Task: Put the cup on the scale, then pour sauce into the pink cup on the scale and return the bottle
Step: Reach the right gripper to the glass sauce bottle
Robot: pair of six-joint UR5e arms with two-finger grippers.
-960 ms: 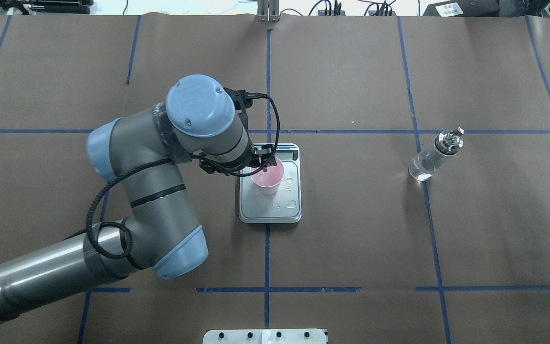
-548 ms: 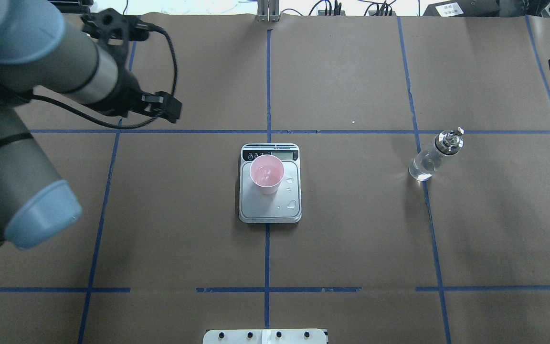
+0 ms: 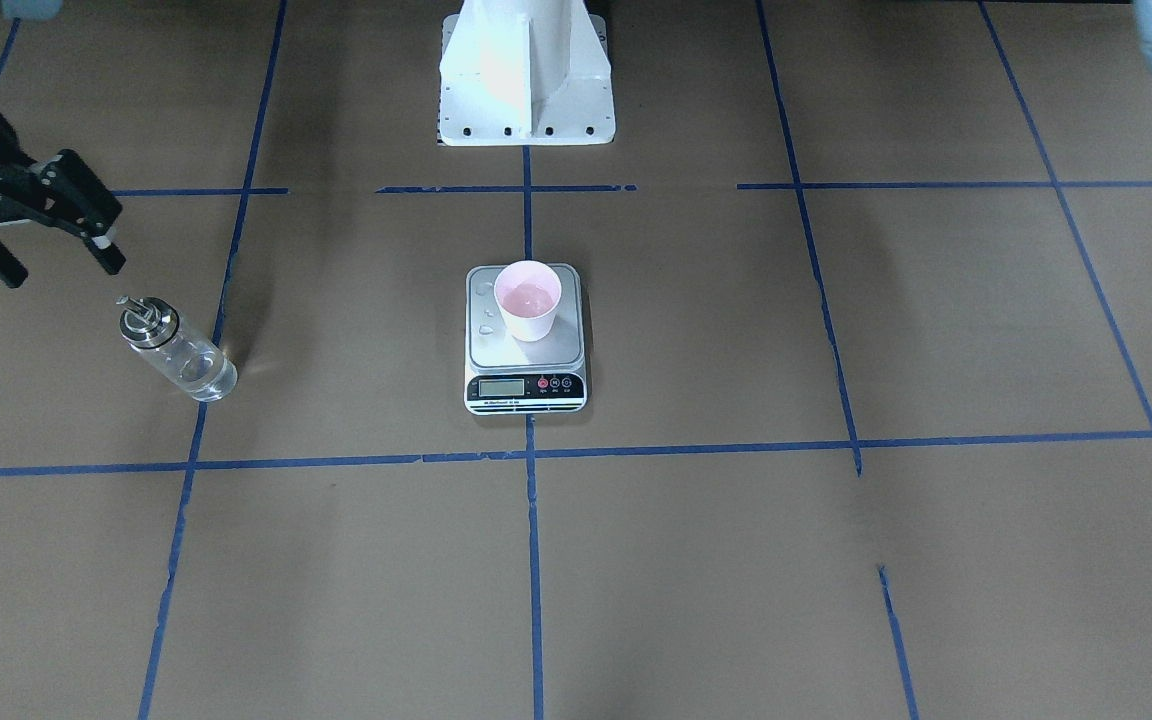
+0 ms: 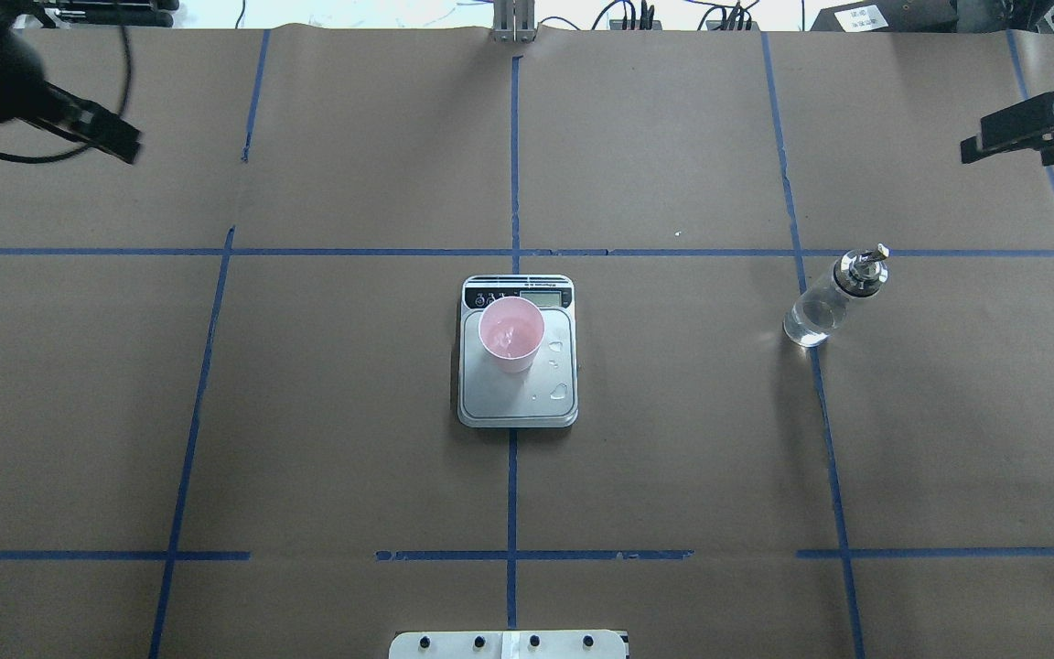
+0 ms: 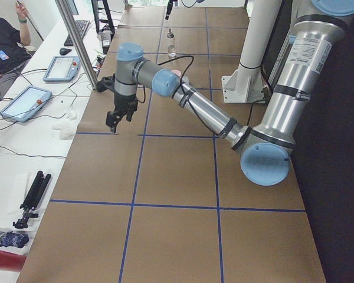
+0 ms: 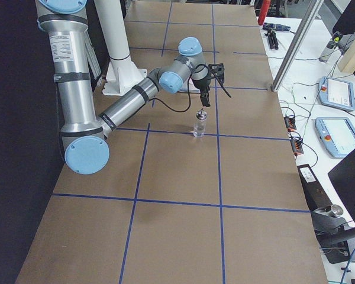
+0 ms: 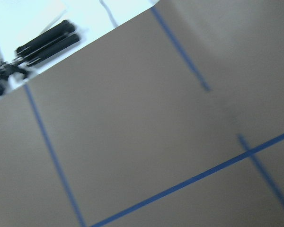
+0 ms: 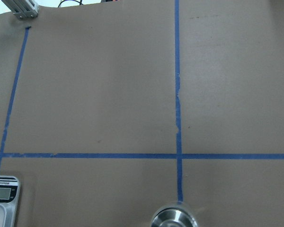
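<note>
Blue-taped brown paper table (image 4: 673, 439) bears pale pink cup (image 4: 510, 331) atop silver scale (image 4: 518, 403). Right gripper (image 3: 56, 262) hangs spread near clear glass bottle (image 4: 818, 309); left gripper (image 4: 102, 137) too blurred to tell.

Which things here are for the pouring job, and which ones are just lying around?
For the job:
pink cup
scale under it
bottle of clear sauce
right pincer, open, near the bottle

Just lying about:
tablet on the side bench
black tripod on the side bench
drops spilled on the scale
</note>
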